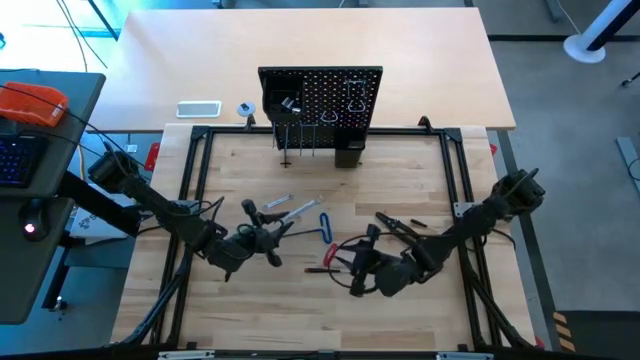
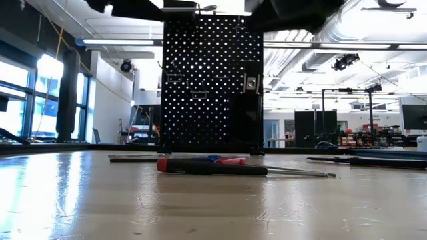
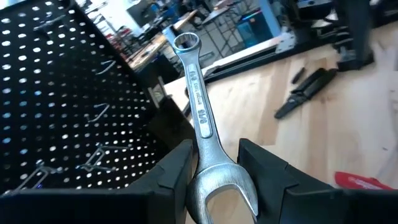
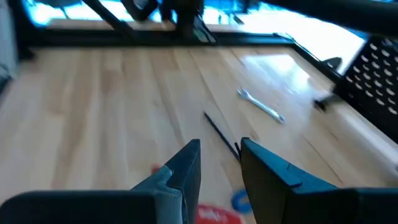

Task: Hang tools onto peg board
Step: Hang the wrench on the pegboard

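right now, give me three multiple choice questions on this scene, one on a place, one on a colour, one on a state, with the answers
1. Where does the peg board stand?
A. at the table's far edge, in the middle
B. flat under the right arm
C. at the near left corner

2. What colour is the handle of the screwdriver lying nearest in the low view?
A. yellow and white
B. black and red
C. green

3. What is the left gripper doing?
A. hanging open over nothing
B. clamping the pliers
C. gripping a silver wrench

Answers:
1. A, the high view shows it upright at the far middle.
2. B, the low view shows a black grip with red ends.
3. C, the left wrist view shows its fingers closed on the wrench.
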Controlling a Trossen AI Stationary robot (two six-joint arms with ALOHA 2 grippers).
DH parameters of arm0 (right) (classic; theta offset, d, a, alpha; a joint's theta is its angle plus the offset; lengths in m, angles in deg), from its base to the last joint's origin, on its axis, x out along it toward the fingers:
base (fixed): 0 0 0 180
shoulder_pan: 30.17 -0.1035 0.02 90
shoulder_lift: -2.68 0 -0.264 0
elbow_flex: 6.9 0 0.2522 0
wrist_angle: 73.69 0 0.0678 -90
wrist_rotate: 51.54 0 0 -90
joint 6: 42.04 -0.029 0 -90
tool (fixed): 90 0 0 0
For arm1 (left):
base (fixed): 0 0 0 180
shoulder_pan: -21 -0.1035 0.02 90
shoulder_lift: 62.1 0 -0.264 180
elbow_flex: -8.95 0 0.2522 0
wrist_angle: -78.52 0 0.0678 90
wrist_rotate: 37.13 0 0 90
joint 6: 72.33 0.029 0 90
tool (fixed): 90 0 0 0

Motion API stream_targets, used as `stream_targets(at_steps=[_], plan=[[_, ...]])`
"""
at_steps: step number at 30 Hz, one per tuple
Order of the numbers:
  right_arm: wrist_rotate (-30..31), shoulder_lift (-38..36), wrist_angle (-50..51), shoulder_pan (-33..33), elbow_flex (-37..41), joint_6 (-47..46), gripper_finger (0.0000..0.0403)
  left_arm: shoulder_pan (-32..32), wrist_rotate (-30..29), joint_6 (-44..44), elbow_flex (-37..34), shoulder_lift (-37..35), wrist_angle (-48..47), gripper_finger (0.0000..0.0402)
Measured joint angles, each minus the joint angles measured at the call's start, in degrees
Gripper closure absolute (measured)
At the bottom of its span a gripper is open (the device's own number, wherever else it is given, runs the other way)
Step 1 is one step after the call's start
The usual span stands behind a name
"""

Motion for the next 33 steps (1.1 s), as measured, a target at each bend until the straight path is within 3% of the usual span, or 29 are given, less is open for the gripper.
stream_targets(at_steps=[14, 23, 33], plan=[[-2.14, -4.13, -0.55, 3.14, -0.02, 6.66, 0.0295, -0.39, -20.12, -3.60, -4.84, -0.96, -0.76, 0.0295], [-1.43, -6.80, 5.02, 3.12, -0.02, 6.47, 0.0295, -1.31, -23.70, -15.54, -14.49, -7.94, -1.33, 0.0295], [-1.39, -6.77, 6.21, 3.82, -0.02, 6.48, 0.0295, -5.89, -23.64, -19.30, -19.81, -9.27, -1.52, 0.0295]])
